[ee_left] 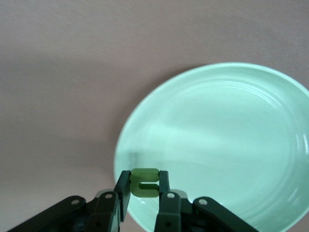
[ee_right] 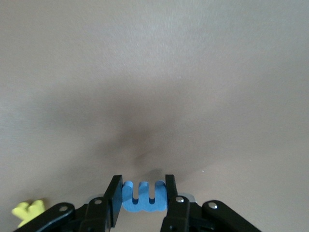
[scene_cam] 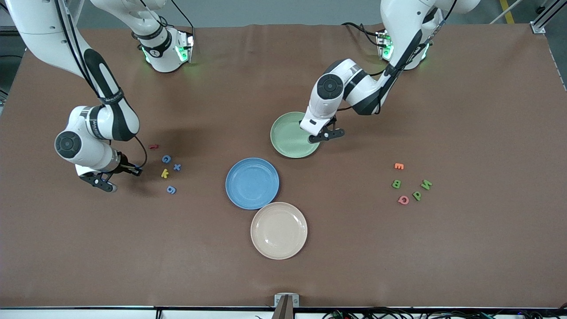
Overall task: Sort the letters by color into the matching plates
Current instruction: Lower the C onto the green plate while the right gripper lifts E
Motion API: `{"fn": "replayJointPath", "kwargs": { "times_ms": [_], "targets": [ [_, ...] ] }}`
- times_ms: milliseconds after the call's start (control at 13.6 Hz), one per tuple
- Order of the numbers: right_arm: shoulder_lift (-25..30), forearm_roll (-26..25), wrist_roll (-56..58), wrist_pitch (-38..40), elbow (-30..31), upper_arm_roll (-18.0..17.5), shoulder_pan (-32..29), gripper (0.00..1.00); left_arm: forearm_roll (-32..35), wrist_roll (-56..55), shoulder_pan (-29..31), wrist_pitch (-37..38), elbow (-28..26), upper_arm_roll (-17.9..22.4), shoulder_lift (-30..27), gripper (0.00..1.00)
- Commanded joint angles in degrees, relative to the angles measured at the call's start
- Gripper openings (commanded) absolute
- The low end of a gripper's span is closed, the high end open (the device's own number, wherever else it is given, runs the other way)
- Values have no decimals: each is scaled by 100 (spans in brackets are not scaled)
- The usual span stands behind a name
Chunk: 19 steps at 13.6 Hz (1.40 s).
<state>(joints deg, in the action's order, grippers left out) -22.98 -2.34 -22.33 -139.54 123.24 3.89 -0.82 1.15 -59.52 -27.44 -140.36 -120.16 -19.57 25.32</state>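
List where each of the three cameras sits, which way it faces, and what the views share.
Front view: high across the table, facing both arms' bases; shows both arms, three plates and scattered letters.
Left wrist view: on the left arm, looking down past the left gripper, shut on a green letter over the green plate.
Right wrist view: on the right arm, looking down past the right gripper, shut on a blue letter above bare table.
Shared: front view shows the green plate too.

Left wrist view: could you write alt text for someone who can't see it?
The left gripper is shut on a small green letter, holding it over the rim of a pale green plate. The plate is empty and sits on a brown table.
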Motion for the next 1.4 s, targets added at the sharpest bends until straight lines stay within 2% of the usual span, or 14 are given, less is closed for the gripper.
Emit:
{"fn": "replayJointPath", "kwargs": {
  "times_ms": [0,74,147,221,369,516,663,811,884,1179,1327],
  "targets": [
    [268,40,-236,199,25,-107,20,1,87,-340,-130,17,510,32,411,12],
    [320,75,-515,199,25,-186,142,1,96,-436,-130,17,598,32,499,28],
    [356,93,-849,225,25,-230,282,1,88,-490,-121,26,669,32,535,49],
    [391,93,-1244,234,25,-309,458,0,105,-516,-121,35,704,50,535,99],
    [426,128,-1720,182,16,-414,783,0,149,-508,-60,70,775,67,483,100],
    [426,653,-2038,146,-159,-651,1004,0,158,-490,-16,245,967,163,387,100],
    [391,1120,-2432,41,-369,-687,1468,0,175,-455,-16,1049,1606,444,360,100],
    [304,1130,-3108,-91,-633,-679,1846,0,612,-350,2,2052,2354,673,403,100],
    [112,1130,-3416,-83,-860,-679,2031,0,797,-219,124,2222,2470,709,404,100],
    [-662,1034,-4506,-21,-1836,-653,2541,0,878,1158,1019,2232,2480,709,368,100],
    [-1144,833,-5042,-3,-2337,-609,2788,0,878,1609,1310,2232,2471,709,368,100]
  ]
}}
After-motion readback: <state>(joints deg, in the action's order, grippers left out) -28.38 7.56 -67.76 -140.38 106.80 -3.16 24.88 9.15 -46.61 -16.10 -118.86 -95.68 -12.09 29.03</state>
